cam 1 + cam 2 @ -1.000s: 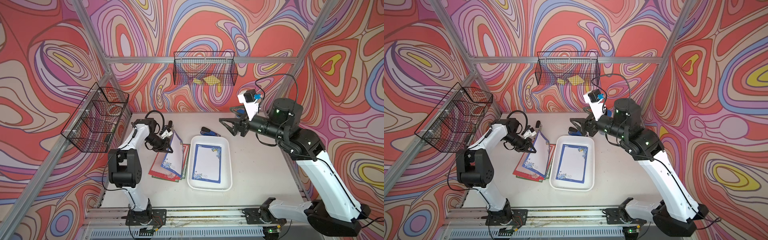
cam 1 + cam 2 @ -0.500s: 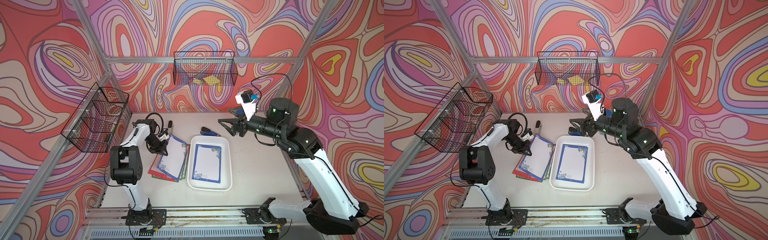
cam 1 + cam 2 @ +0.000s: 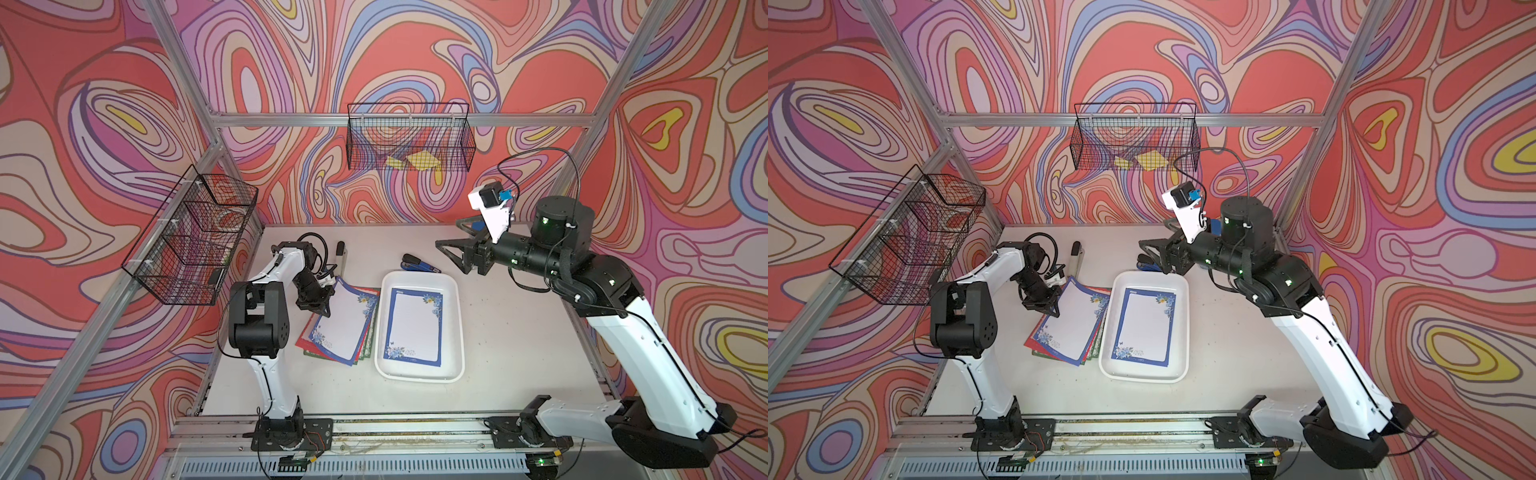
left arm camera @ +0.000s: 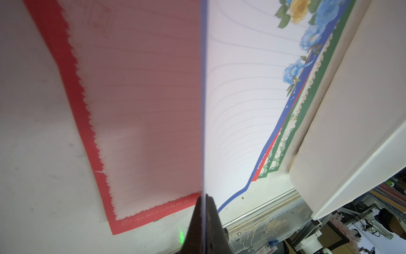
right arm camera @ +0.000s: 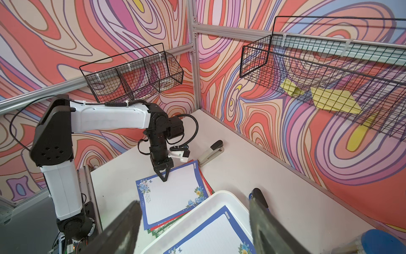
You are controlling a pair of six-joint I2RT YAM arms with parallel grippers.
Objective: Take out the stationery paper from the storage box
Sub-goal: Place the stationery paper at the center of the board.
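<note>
We are at the setting-down end of one transfer. The left gripper (image 3: 326, 311) is clamped on the edge of a blue-bordered sheet (image 3: 345, 322) that lies on the pile (image 3: 306, 337) of red and green sheets, left of centre in a top view and just beside the storage box (image 3: 419, 375). In the left wrist view the fingertips (image 4: 196, 222) pinch the paper's edge, and the sheet bows down onto the pile. One more sheet of stationery paper (image 3: 415, 324) lies flat inside the box, mid-frame.

We judge that the next move calls for a release, then a lift clear without dragging the thin sheet along. Afterwards the last sheet needs an edge teased up off the box floor.

The left arm (image 3: 286, 257) is folded, wrist pointing down at the pile. The right gripper (image 3: 448, 235), jaws wide apart and empty, hangs beyond the box's far rim, upper right of centre, on a roughly level right arm (image 3: 528, 257).
</note>
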